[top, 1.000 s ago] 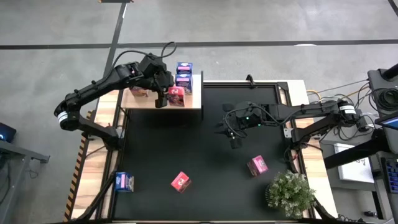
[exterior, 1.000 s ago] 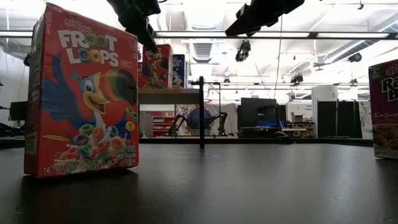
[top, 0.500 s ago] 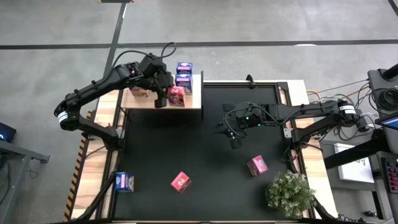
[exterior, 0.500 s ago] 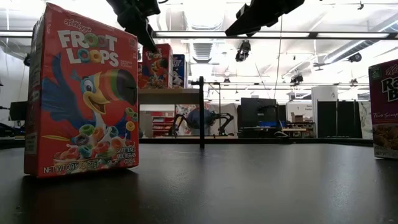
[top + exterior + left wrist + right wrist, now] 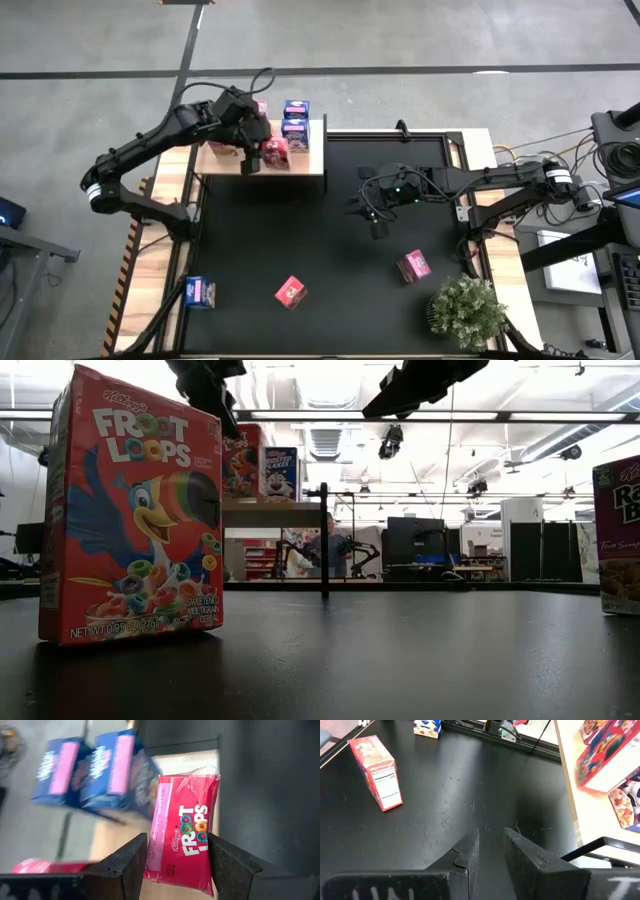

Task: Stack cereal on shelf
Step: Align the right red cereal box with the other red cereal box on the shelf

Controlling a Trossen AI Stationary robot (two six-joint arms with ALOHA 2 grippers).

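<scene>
My left gripper is over the pale wooden shelf at the table's far left. It is shut on a red Froot Loops cereal box. Two blue cereal boxes stand on the shelf behind it, and a pink box is at the shelf's left. Three more boxes stand on the black mat: a blue one, a pink one and a pink one. My right gripper hangs narrowly open and empty above the mat's middle. My left gripper pinches the red box between its two fingers, one on each long side of the box's upper face. The fingers come from above, pointing down, across the box. The box stands upright; whether its bottom rests on the shelf I cannot tell.
A potted plant stands at the near right corner. In the low view a Froot Loops box fills the left foreground and another box shows at the right edge. The black mat lies between shelf and loose boxes.
My left gripper has moved toward the table's left and slightly far edge along the shelf, carrying the red box upright. In the low view the box has shifted left and uncovered a blue box behind it.
</scene>
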